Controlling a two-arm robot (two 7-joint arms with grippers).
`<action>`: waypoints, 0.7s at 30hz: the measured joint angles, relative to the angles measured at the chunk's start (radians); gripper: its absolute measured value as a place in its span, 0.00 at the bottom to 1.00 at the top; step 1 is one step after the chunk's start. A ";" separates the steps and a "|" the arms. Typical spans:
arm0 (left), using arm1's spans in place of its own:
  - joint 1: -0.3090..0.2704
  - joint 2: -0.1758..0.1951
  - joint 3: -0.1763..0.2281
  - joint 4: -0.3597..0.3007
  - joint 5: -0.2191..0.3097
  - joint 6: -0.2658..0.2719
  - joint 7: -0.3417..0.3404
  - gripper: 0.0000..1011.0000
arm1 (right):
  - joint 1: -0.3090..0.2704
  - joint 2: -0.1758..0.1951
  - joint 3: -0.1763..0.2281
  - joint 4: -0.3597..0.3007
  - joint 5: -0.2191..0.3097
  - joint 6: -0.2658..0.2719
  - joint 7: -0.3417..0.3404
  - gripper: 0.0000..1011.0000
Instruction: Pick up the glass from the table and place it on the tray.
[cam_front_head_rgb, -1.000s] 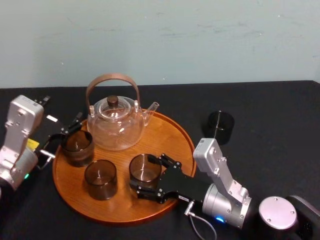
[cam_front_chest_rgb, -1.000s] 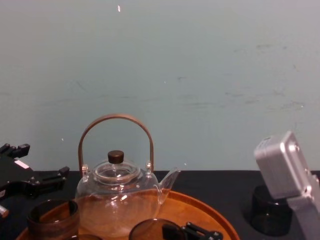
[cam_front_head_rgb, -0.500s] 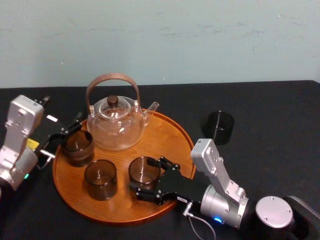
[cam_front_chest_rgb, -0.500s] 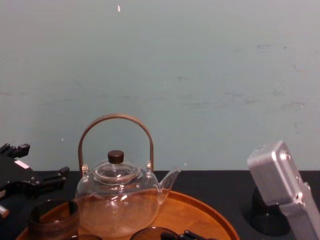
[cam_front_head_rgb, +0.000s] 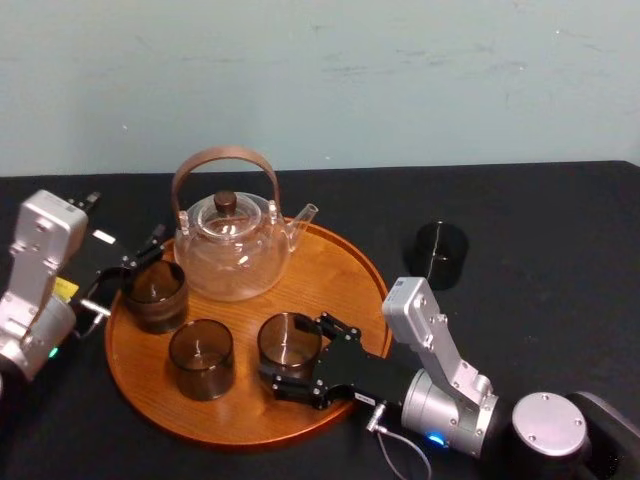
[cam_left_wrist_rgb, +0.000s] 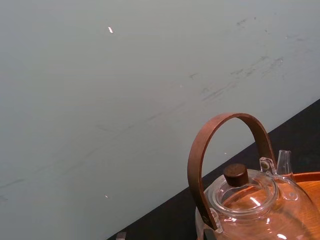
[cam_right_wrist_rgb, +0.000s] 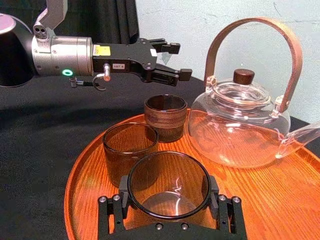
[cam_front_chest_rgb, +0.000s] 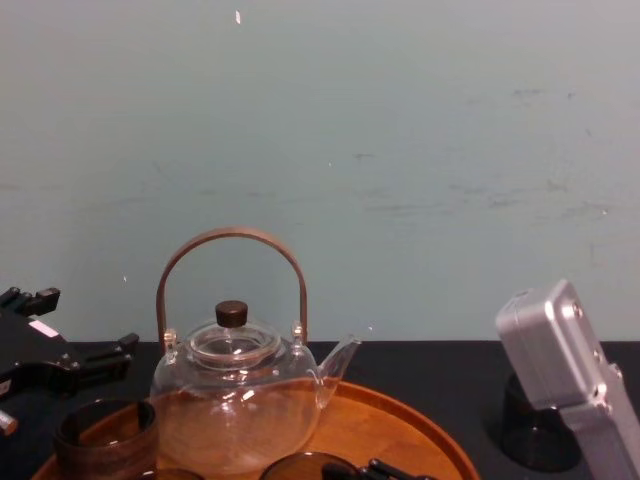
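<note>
The round orange-brown tray (cam_front_head_rgb: 335, 275) holds a clear teapot (cam_front_head_rgb: 230, 250) and three smoky brown glasses. My right gripper (cam_front_head_rgb: 295, 350) is shut on the glass (cam_right_wrist_rgb: 168, 186) nearest me, one finger on each side, with the glass low over or on the tray (cam_right_wrist_rgb: 280, 200). A second glass (cam_front_head_rgb: 201, 358) stands to its left and a third (cam_front_head_rgb: 155, 293) at the tray's left edge. My left gripper (cam_front_head_rgb: 135, 262) hovers open just behind and above that third glass (cam_right_wrist_rgb: 166, 116). A dark glass (cam_front_head_rgb: 438, 253) stands on the table right of the tray.
The teapot's tall brown handle (cam_front_chest_rgb: 231, 240) arches over the tray's back half. The black table runs to a pale wall behind. There is bare tray surface between the teapot spout and my right arm (cam_front_head_rgb: 430, 330).
My right gripper has sunk a little with its glass, which now sits lower on the tray. The left arm has stayed where it was.
</note>
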 joint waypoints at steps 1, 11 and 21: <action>0.000 0.000 0.000 0.000 0.000 0.000 0.000 0.99 | 0.000 0.000 0.000 0.000 0.000 0.000 0.000 0.89; 0.000 0.000 0.000 0.000 0.000 0.000 0.000 0.99 | -0.001 0.001 0.001 -0.002 -0.001 0.000 -0.001 0.99; 0.000 0.000 0.000 0.000 0.000 0.000 0.000 0.99 | -0.001 0.001 0.001 -0.002 -0.001 0.000 -0.002 0.99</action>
